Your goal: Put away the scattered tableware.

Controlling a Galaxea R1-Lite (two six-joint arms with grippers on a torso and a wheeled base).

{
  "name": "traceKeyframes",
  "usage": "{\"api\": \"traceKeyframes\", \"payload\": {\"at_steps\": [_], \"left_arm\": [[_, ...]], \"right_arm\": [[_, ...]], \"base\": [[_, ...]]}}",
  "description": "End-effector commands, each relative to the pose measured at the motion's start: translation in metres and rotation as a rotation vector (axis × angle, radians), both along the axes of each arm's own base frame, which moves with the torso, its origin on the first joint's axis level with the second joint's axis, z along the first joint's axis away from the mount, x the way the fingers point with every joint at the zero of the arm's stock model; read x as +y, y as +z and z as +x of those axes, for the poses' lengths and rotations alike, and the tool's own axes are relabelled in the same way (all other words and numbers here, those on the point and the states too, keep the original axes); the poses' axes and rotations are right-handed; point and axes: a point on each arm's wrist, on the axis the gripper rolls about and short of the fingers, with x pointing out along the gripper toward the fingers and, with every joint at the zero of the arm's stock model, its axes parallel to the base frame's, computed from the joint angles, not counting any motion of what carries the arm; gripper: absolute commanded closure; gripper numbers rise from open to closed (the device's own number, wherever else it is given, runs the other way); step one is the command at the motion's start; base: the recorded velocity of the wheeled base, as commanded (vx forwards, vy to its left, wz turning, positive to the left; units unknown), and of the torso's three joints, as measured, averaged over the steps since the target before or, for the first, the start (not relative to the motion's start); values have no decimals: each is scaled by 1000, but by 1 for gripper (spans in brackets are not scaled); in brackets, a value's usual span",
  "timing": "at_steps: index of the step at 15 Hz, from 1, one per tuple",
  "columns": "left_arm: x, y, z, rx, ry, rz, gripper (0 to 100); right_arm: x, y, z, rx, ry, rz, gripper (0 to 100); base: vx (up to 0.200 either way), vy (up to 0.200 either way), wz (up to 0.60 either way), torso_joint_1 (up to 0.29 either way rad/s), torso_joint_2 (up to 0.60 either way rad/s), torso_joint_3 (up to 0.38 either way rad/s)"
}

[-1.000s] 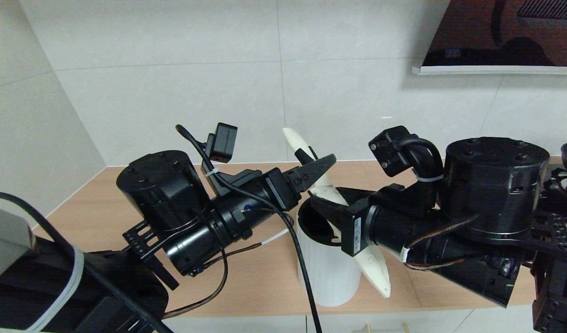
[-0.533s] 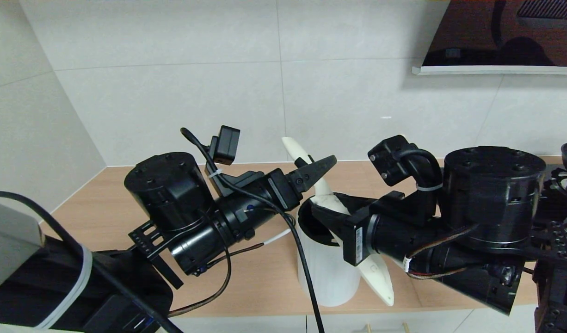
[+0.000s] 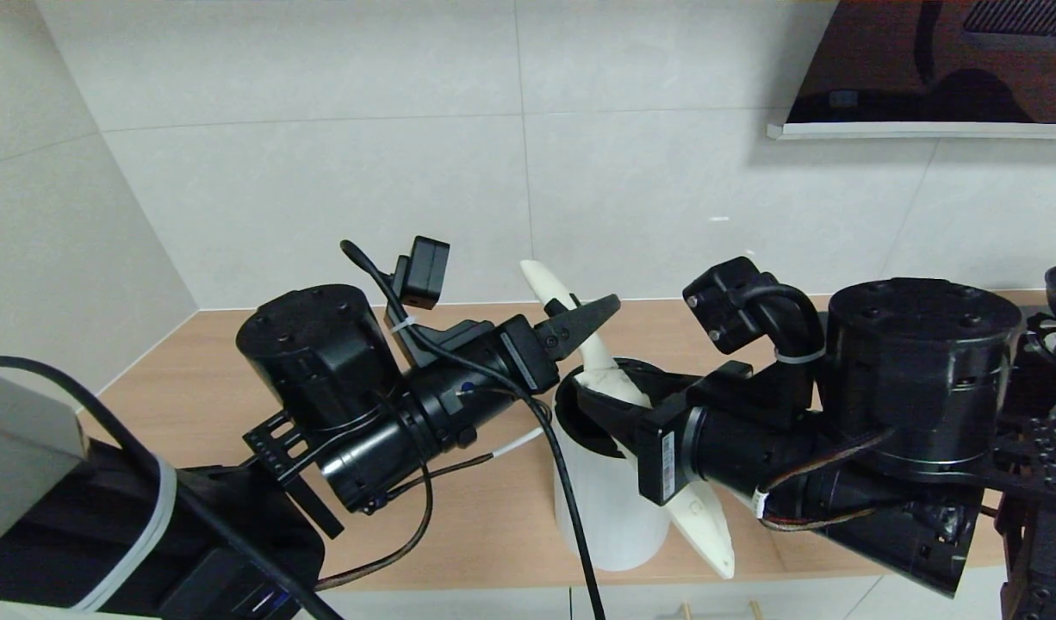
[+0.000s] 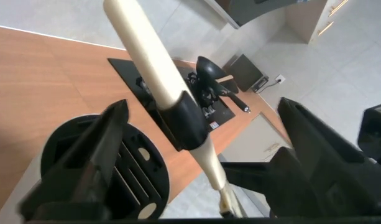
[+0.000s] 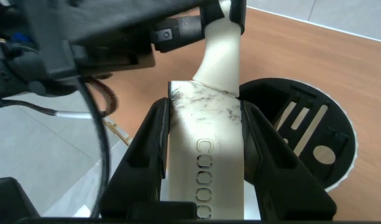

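Wooden counter (image 3: 192, 370) against a grey tiled wall (image 3: 321, 172); a white utensil holder (image 3: 610, 508) stands near the front edge. The right gripper (image 5: 206, 155) clamps the blade of the cream spatula (image 3: 702, 525), tilted by the holder's opening. The left gripper (image 4: 199, 118) seems spread around its handle. Both arms angle inward.

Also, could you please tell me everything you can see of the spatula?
The spatula looks like cream plastic, with a rounded handle, a black collar partway along it, and a flat blade with a row of oval holes and dark scuffs. It is tilted, handle up toward the wall, blade tip low in front of the white holder. The right gripper clamps the blade's edges; the open left gripper straddles the handle.
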Motion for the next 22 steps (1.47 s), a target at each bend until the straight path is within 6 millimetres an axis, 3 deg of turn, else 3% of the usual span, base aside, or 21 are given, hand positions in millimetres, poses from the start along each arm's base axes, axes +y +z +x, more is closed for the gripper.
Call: {"api": "traceKeyframes", "payload": {"at_steps": [1, 14, 15, 19, 22], "left_arm": [[0, 0, 0, 0, -3, 0, 100], [2, 5, -2, -6, -2, -13, 100], [2, 5, -2, -6, -2, -13, 100], [4, 12, -5, -3, -8, -42, 100], [8, 17, -6, -13, 2, -48, 100]], "right_arm": [[0, 1, -1, -3, 1, 2, 100], [-1, 1, 1, -2, -10, 1, 100], [-1, 1, 0, -3, -10, 2, 0], [-2, 3, 1, -6, -13, 7, 0], [-19, 15, 7, -31, -59, 37, 0]], "base": [[0, 0, 0, 0, 0, 0], [0, 0, 0, 0, 0, 0], [0, 0, 0, 0, 0, 0], [0, 0, 0, 0, 0, 0], [0, 0, 0, 0, 0, 0]]}}
